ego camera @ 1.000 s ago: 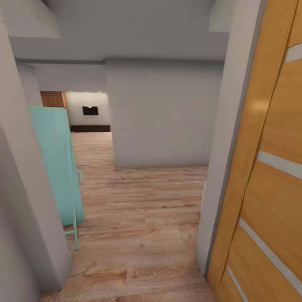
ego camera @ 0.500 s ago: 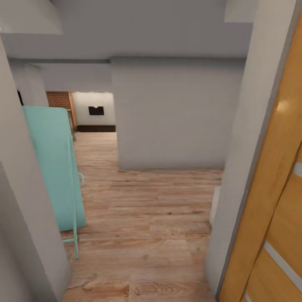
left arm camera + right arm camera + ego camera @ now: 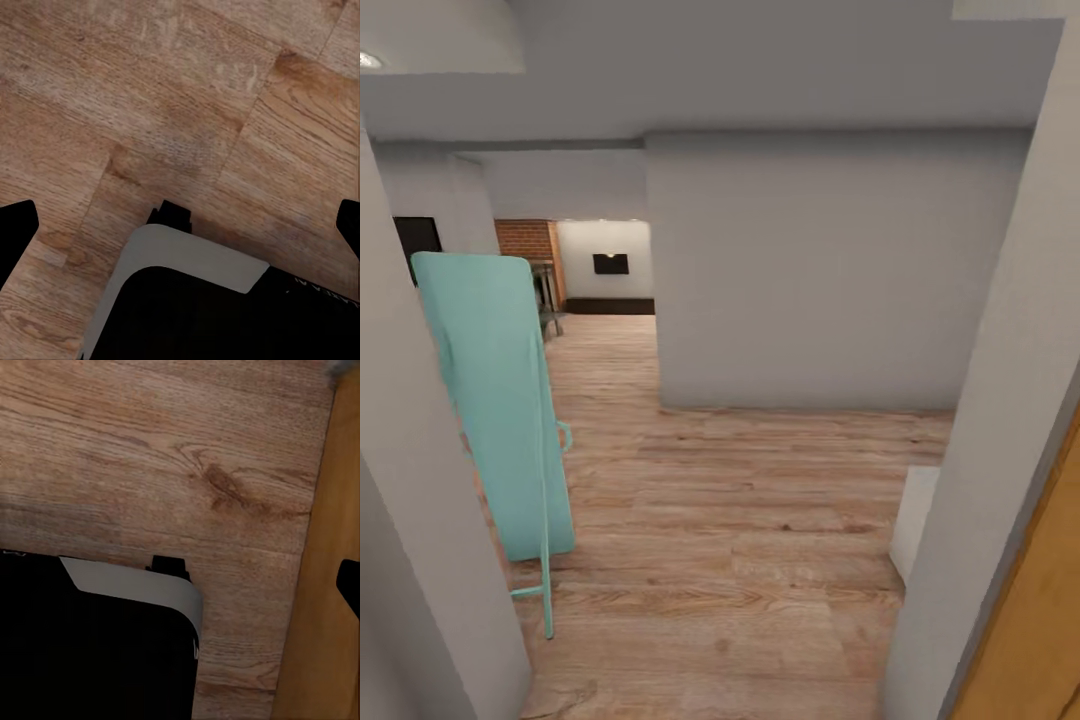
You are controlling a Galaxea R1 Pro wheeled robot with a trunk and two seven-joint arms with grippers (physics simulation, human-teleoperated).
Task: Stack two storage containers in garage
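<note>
Left gripper [image 3: 180,225]: seen from its wrist camera as two dark fingertips at opposite edges of the picture, set wide apart and released, with nothing between them.
Right gripper: one dark fingertip [image 3: 349,583] shows at the edge of its wrist picture; whether the gripper is spread or clenched cannot be told.
Robot base [image 3: 187,300]: a black body with a pale grey rounded rim, directly under both wrist cameras.
Wood-plank floor [image 3: 740,540]: light brown, grained boards under the base and stretching ahead through the hallway.
Door [image 3: 1030,640]: orange-brown wood, close at the right edge of the head view; in the right wrist picture its face stands just beside the base.
Near walls [image 3: 420,560]: pale grey, close on the left and on the right, framing a doorway.
Turquoise panel [image 3: 495,400]: a tall, flat, rounded-top object on a thin frame, standing upright beyond the left near wall, its foot on the boards.
Facing wall [image 3: 820,270]: a wide grey block straight ahead, across the hallway.
Far room [image 3: 600,270]: seen through the gap left of the facing wall; a brick wall section, a white wall with a small dark rectangle, a dark baseboard.
Storage containers: not visible; their place cannot be told.
</note>
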